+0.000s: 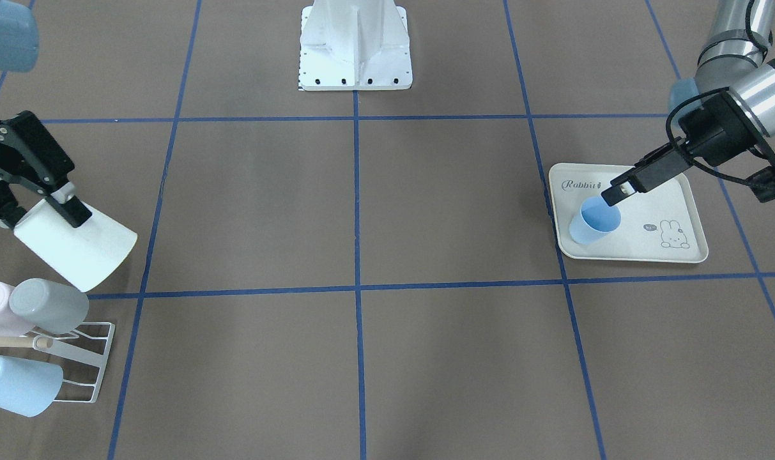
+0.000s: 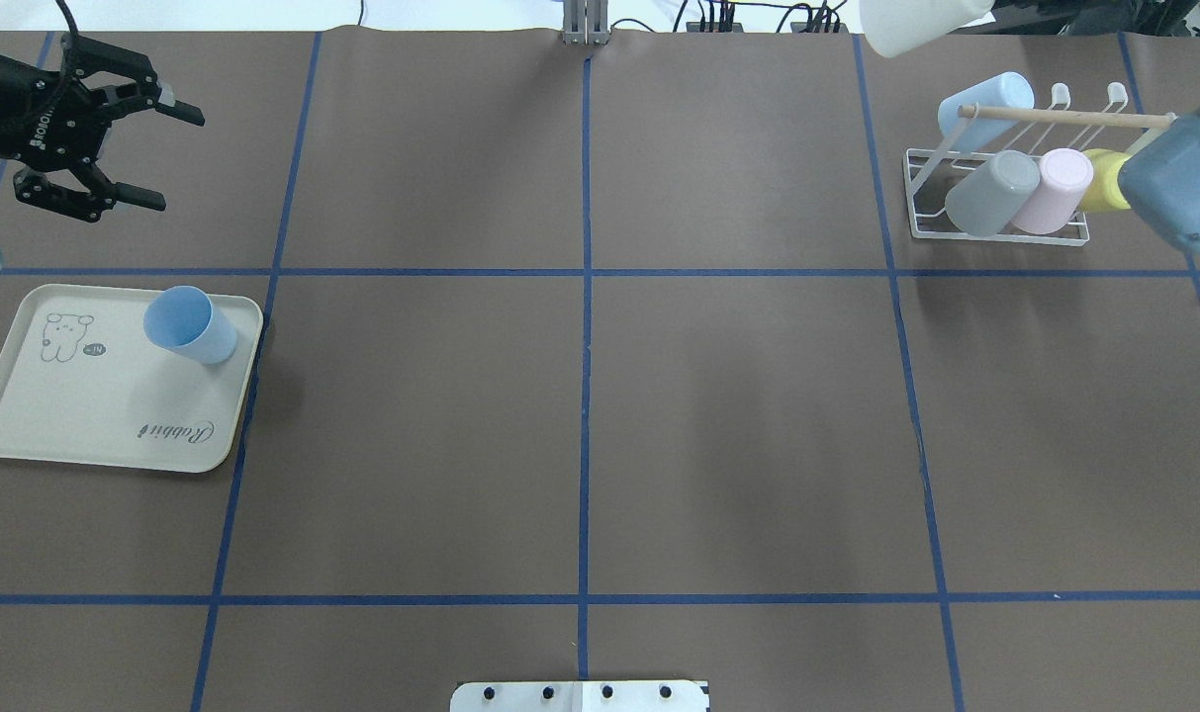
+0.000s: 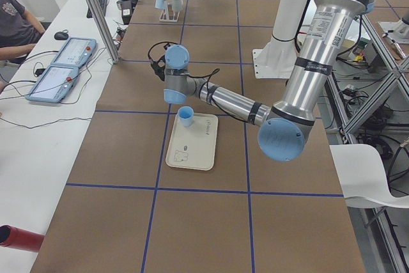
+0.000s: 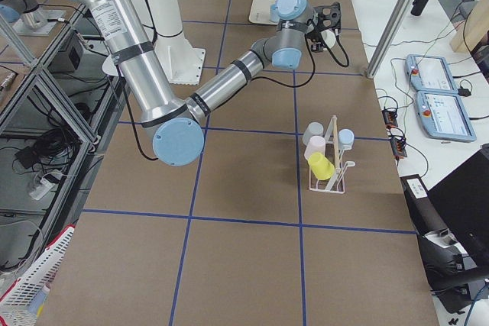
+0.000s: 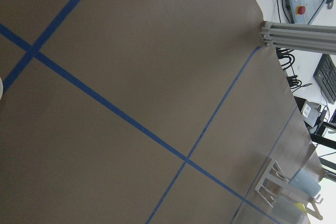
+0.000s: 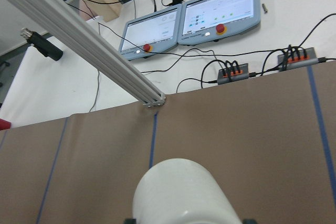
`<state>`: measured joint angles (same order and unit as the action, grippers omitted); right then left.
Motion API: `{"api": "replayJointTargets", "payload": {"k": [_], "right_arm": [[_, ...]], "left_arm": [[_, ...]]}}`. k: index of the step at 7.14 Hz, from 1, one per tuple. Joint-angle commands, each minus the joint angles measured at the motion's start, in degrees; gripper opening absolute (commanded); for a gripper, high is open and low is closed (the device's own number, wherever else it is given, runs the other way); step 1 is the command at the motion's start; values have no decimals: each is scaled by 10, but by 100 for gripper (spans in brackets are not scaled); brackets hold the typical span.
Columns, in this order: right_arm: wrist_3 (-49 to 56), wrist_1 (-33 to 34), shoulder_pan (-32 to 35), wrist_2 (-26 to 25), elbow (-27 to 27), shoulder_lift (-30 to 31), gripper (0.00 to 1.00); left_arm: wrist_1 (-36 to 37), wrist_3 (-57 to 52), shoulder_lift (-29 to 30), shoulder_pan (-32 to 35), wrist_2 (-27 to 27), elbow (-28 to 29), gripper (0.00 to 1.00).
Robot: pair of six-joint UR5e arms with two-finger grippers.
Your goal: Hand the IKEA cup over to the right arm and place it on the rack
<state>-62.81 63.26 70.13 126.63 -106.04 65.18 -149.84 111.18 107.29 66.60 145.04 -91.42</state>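
A white IKEA cup [image 1: 84, 249] hangs tilted in the air with my right gripper [image 1: 42, 217] shut on its base end. It sits just behind the white wire rack [image 1: 96, 367] with its wooden rod. In the right wrist view the white cup [image 6: 184, 192] fills the bottom centre. A blue cup [image 2: 189, 324] stands on the cream rabbit-print tray [image 2: 85, 415], at its far right corner. My left gripper [image 2: 179, 163] is open and holds nothing. It hovers beyond the tray, apart from the blue cup.
The rack [image 2: 995, 232] carries a light blue cup [image 2: 985, 104], a grey cup [image 2: 990, 193], a pink cup [image 2: 1055, 188] and a yellow cup [image 2: 1104, 180]. The robot's white base [image 1: 355, 57] stands at the near table edge. A person [image 3: 16, 27] sits beyond the far edge.
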Motion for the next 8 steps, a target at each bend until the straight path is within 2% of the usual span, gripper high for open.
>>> {"api": "replayJointTargets", "payload": {"k": [1,2,4,6,8], "right_arm": [[211,189,57,4,4,-4,27],[290,235,73,-13,31,-12,27],[374,231,114,-12,167,-56,27],[393,230,116,-12,232,-69,27],[392,219,111,-10,341,-140,26]], "left_arm": [[89,-88,-1,1,-5,-1,100],[110,-112,-2,2,-6,-1,100],[116,-116,-2,3,-6,-1,100],[117,-116,-2,3,-6,-4,100],[117,-116,-3,4,-7,-9,100]]}}
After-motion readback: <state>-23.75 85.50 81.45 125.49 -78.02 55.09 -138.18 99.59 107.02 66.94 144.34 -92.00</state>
